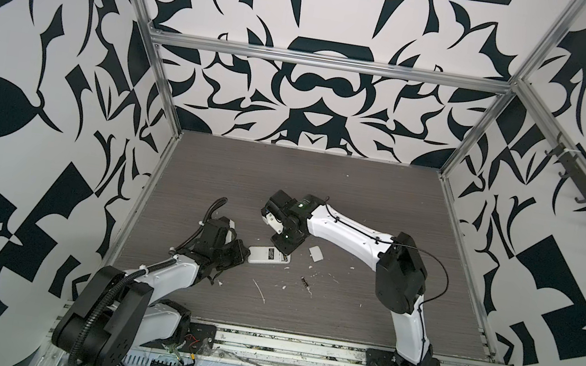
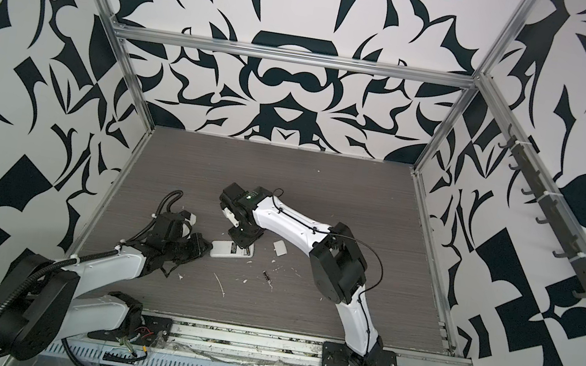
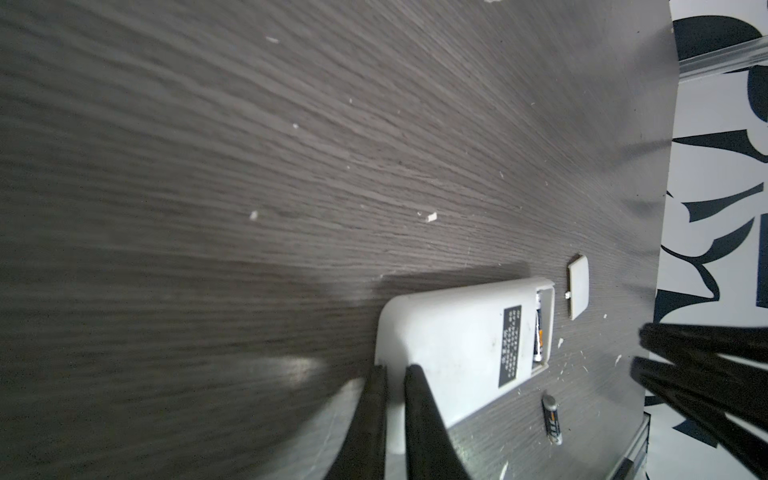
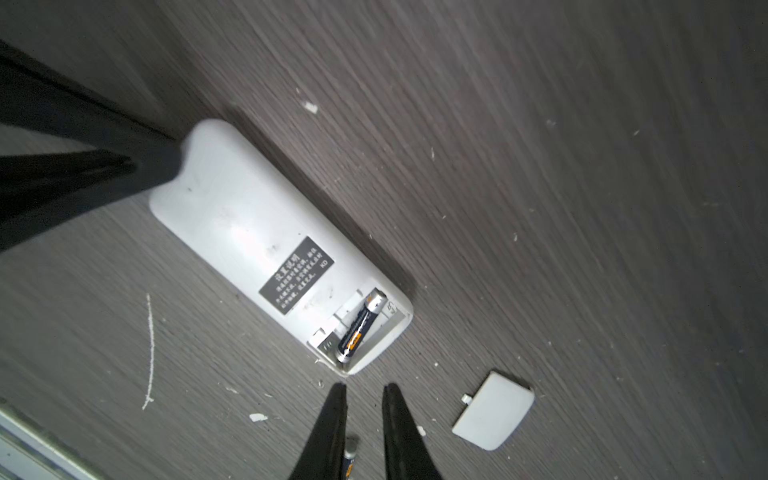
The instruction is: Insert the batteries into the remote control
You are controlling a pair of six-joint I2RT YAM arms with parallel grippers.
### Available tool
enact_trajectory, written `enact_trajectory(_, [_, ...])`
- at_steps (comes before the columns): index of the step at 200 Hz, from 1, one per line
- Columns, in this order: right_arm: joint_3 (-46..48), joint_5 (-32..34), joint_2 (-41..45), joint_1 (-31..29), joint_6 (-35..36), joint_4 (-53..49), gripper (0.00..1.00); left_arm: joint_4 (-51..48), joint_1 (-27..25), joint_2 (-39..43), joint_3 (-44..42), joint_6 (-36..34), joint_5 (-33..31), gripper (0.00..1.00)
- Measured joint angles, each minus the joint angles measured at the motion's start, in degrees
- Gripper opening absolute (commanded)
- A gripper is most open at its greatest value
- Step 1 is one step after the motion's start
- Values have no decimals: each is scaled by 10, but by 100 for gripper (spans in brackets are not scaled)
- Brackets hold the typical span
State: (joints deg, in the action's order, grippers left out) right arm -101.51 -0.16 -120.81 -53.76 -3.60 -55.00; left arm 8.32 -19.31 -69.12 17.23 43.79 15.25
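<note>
The remote control (image 4: 232, 216) is showing white with a black label (image 4: 296, 273); 2 batteries (image 4: 359, 326) are showing black and orange; the table (image 1: 321, 196) is showing dark grey woodgrain.

Overhead pair; wrists near remote control (image 3: 449, 345)

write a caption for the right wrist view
Right gripper, tips parted, at the remote control's open bay: one battery askew inside, second battery and cover plate loose on the table.
</note>
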Motion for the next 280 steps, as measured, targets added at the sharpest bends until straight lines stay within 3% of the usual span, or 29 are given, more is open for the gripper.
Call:
enact_trajectory(187, [-34,-4,-72,0,-39,-31,21,5,0,5,0,-4,9,13])
enact_trajectory(280, [-36,29,-78,-3,-42,-33,22,9,0,8,0,-4,11,13])
